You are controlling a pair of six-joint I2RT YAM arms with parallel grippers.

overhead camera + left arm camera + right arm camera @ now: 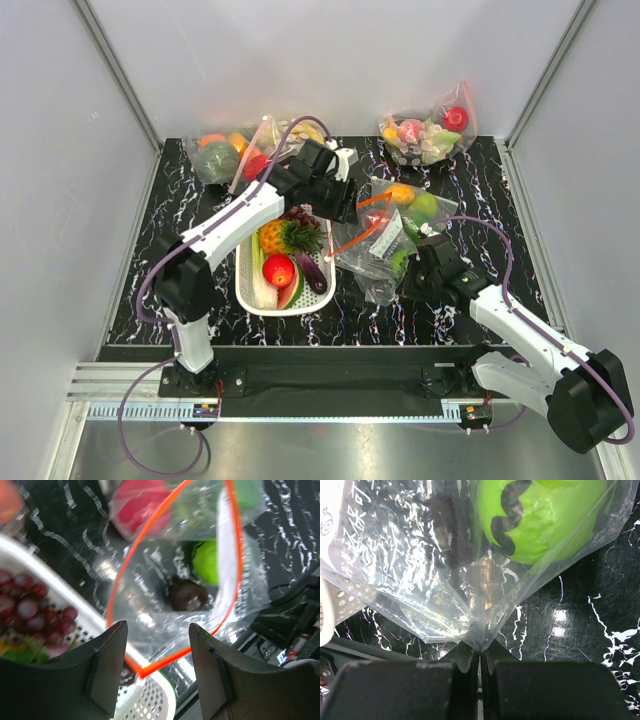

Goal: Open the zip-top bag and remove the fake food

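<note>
Grey walls close in a black marbled desk [200,300]. At its middle stands a white perforated plastic basket [243,285]. Just right of it lies the clear crinkly zip-top bag [375,255] with an orange-red strip. The right gripper [480,655] is clamped on its near corner. The left gripper [157,630] hangs at the open mouth, fingers half apart, holding nothing. We should keep that corner anchored and reach for the round green plastic fruit [206,562] inside, without catching the film.

Bright, even light from overhead; shadows soft & faint. White glare spots on glossy black table [190,200] & crinkly bag [410,580]. Left wrist pic: red fruit [140,505] at far edge blurred, grapes [30,605] soft. Right wrist pic mostly sharp.
</note>
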